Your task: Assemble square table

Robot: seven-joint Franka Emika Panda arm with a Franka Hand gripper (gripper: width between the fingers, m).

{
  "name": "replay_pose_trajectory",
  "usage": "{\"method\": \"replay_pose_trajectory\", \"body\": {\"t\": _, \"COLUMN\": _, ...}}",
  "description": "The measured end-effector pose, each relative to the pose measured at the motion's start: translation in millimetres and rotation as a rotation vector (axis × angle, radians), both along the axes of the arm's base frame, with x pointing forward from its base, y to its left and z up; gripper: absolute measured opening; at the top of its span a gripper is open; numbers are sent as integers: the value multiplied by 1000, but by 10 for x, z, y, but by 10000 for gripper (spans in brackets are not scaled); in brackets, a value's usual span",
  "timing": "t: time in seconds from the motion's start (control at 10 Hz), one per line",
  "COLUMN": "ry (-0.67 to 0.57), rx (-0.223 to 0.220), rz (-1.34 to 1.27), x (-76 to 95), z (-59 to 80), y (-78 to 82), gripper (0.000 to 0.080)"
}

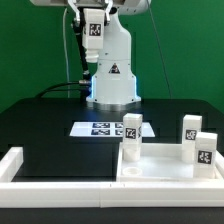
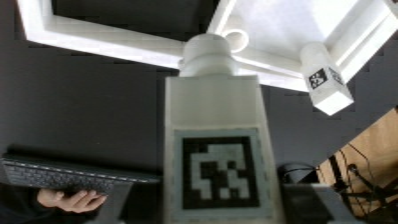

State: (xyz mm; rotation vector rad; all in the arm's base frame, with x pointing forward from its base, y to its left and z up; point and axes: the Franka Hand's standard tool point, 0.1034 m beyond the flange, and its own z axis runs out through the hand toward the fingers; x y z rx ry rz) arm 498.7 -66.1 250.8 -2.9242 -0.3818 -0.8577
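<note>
My gripper (image 1: 95, 18) hangs high above the table, in front of the robot's base, shut on a chunky white leg (image 1: 95, 32) with a black-and-white tag. That leg (image 2: 217, 130) fills the middle of the wrist view, its threaded tip pointing away toward the table. The square panel (image 1: 160, 172) with a raised rim lies at the front on the exterior view's right. Three tagged legs stand upright on it: one on the left (image 1: 131, 136), one at the back right (image 1: 190, 128), one at the front right (image 1: 203, 150). The wrist view shows the panel (image 2: 285, 35) and one leg (image 2: 326, 84) far below.
The marker board (image 1: 98, 128) lies flat in the middle of the black table. White border bars (image 1: 14, 166) run along the front and left edges, with a corner (image 2: 98, 45) in the wrist view. A keyboard (image 2: 71, 178) and a hand (image 2: 68, 202) lie at the edge of the table.
</note>
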Motion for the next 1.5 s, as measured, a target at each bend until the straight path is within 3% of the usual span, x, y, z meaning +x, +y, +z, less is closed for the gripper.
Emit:
{"method": "replay_pose_trajectory", "body": {"t": 0.2, "ry": 16, "rx": 29, "rz": -47, "x": 141, "z": 7, "y": 338, "gripper": 290}}
{"method": "replay_pose_trajectory", "body": {"t": 0.3, "ry": 19, "rx": 17, "rz": -61, "x": 328, "z": 29, "y": 415, "gripper": 290}}
{"method": "replay_pose_trajectory", "body": {"t": 0.5, "ry": 31, "rx": -1, "rz": -92, "x": 517, "z": -53, "y": 453, "gripper": 290}}
{"method": "replay_pose_trajectory", "body": {"t": 0.7, "ry": 40, "rx": -29, "rz": -104, "x": 532, "z": -186, "y": 456, "gripper": 290}}
{"method": "replay_pose_trajectory", "body": {"t": 1.3, "ry": 45, "rx": -29, "rz": -106, "x": 515, "z": -206, "y": 443, "gripper": 290}}
{"method": "replay_pose_trajectory", "body": {"t": 1.4, "ry": 65, "rx": -15, "rz": -98, "x": 495, "z": -219, "y": 475, "gripper": 290}}
{"method": "replay_pose_trajectory", "body": {"t": 1.5, "ry": 107, "rx": 27, "rz": -76, "x": 465, "z": -198, "y": 551, "gripper": 290}}
